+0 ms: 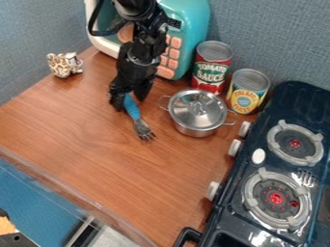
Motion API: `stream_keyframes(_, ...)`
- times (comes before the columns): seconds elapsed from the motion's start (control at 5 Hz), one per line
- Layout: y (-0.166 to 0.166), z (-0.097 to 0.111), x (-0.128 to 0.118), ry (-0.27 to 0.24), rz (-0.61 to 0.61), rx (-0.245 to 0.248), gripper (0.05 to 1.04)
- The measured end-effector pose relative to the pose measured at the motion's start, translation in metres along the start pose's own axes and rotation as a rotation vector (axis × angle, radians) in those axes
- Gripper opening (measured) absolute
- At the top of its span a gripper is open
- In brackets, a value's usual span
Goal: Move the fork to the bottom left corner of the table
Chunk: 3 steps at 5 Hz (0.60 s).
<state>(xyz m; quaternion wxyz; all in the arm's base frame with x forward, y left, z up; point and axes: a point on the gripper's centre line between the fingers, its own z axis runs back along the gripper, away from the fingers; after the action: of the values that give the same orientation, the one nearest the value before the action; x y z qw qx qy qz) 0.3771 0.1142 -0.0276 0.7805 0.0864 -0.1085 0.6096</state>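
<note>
The black gripper [130, 98] hangs over the upper left part of the wooden table, its two fingers spread apart and open. Between them lies the blue handle of the fork [132, 109], with a gap visible on the right side. The handle's upper end is hidden under the gripper. From there the fork slants down and to the right, its grey tines pointing toward the middle of the table [84, 140].
A lidded metal pot [197, 112] stands right of the fork, with a tomato sauce can [211, 67] and a pineapple can [247, 91] behind. A toy microwave [185, 29] is at the back, a leopard-print figure [63, 65] at upper left, a stove [268, 164] at right.
</note>
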Motion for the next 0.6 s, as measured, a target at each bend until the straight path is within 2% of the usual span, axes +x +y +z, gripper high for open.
stream_keyframes(0.4, 0.0018, -0.0040, 0.0024, 0.066, 0.062, -0.060, 0.419)
stream_keyframes(0.6, 0.0036, -0.0043, 0.0014, 0.080, 0.070, -0.072, 0.407)
